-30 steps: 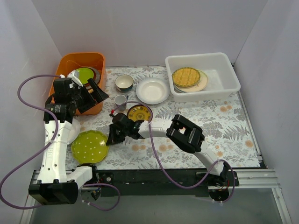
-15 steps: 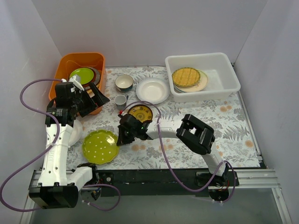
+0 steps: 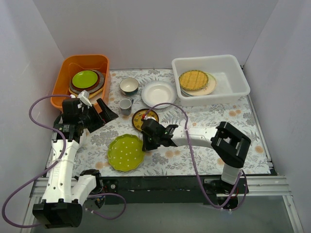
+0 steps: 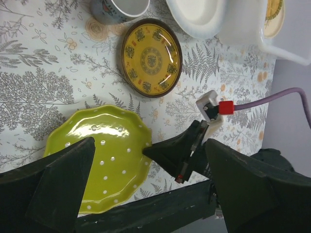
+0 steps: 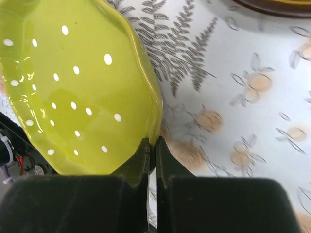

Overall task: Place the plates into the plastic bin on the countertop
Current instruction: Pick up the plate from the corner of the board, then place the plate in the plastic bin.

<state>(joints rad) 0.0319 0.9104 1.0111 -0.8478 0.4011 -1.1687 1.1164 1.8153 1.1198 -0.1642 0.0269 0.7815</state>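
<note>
Right fingers [image 5: 138, 165] are pinched narrow on the scalloped rim of the lime dotted plate [image 3: 126, 152], one tip above the edge and one beneath. An edge pinch looks like the only workable hold on a dish this flat and glossy. From the wrist view the plate spreads away from the fingertips and seems tilted. Whether its far edge rests on the desk [image 3: 233, 131] I cannot tell.

Left fingers [image 4: 63, 179] stand spread wide with nothing between them, hanging above the cloth. The lime dish lies below and just ahead of them, so this arm seems parked clear of the carry.

Just beyond the right fingers, near but apart from the held rim, sits the small patterned plate [image 3: 144, 118], flat on the cloth. Past it is a white plate [image 3: 158, 93]. Both are yet to be moved.

The plastic bin [image 3: 243, 73] is well away from the right fingers, back past their own wrist and elbow. It already holds a woven-straw plate [image 3: 193, 80] lying on a cream plate [image 3: 210, 87], so the next one will probably go on top or beside them. My reading is that the step in hand is the carry across. The thin grip on a slick rim could slip if the plate swings.
</note>
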